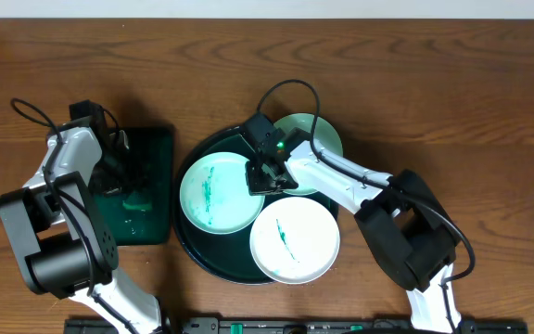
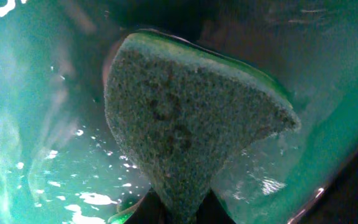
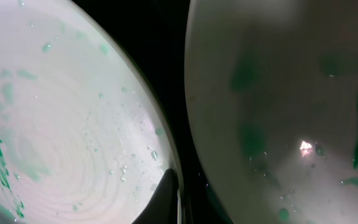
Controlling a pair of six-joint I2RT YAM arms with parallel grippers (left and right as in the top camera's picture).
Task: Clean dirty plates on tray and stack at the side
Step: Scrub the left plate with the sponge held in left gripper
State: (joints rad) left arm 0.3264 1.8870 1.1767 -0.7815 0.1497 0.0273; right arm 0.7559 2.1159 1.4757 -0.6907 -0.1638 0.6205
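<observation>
Left end effector [image 2: 182,210] pinches a sponge [image 2: 185,118], fingers mostly cropped. Right end effector [image 1: 265,176] hides the rim of a plate [image 1: 213,195]; its grip cannot be told.

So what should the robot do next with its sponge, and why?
Probably lift the sponge out of the small tray and carry it to the nearest plate. The left gripper pinches the sponge, the small tray glistens wet, and the nearest plate shows green smears, with the right gripper at its rim.

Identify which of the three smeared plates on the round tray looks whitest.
The front-right plate, with one thin teal streak across it. The left plate and the rear plate are both tinted mint green.
</observation>
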